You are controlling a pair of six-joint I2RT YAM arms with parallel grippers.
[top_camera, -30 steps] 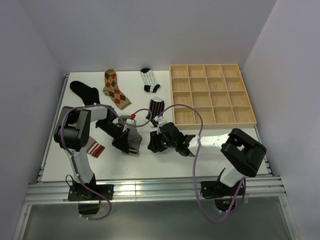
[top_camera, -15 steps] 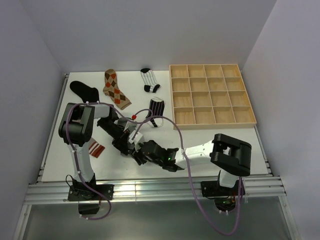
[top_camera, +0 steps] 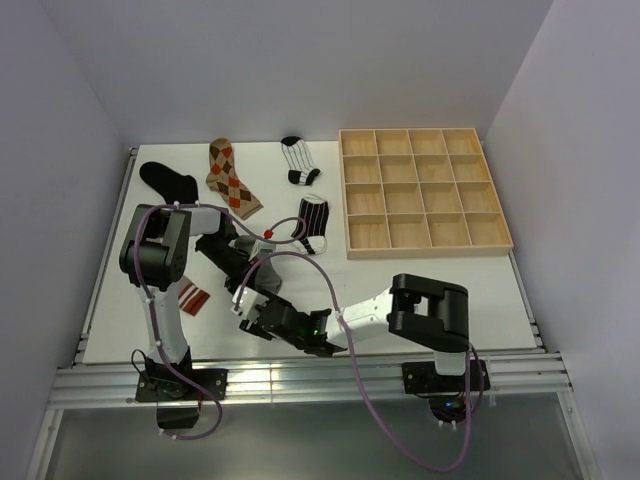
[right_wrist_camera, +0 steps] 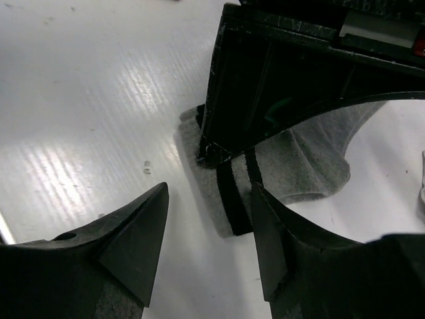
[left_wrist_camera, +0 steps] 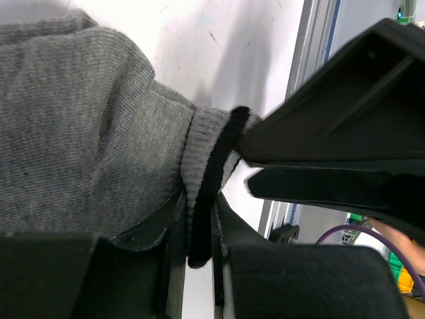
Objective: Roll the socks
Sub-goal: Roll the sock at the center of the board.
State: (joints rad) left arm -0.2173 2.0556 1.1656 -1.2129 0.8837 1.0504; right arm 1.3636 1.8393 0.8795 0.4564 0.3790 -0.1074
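Grey knit is the matter in hand. At the far left of the worktop [top_camera: 480, 290] lie a black sock [top_camera: 168, 182] and, just right of it, an argyle sock [top_camera: 230, 178], both flat and apart from the arms. Nearer, left of centre, the left end effector [left_wrist_camera: 198, 232] is pressed together on the grey sock [left_wrist_camera: 80, 133]. It pinches the black-banded cuff edge while the rest of the fabric lies slack on the worktop. Just right of that and nearer, the right end effector [right_wrist_camera: 209, 193] hovers low with its jaws spread. The cuff lies below the gap and nothing is held. Farther right and back sit a dark striped sock [top_camera: 313, 222], a white striped sock [top_camera: 297, 160] and the wooden tray [top_camera: 425, 190].

The grey sock looks light, limp and a little stretchy, so it will likely sag and bunch rather than keep a shape. I judge the best hold for the spread jaws to be across the doubled cuff, beside the other pinch, so the roll starts tight.
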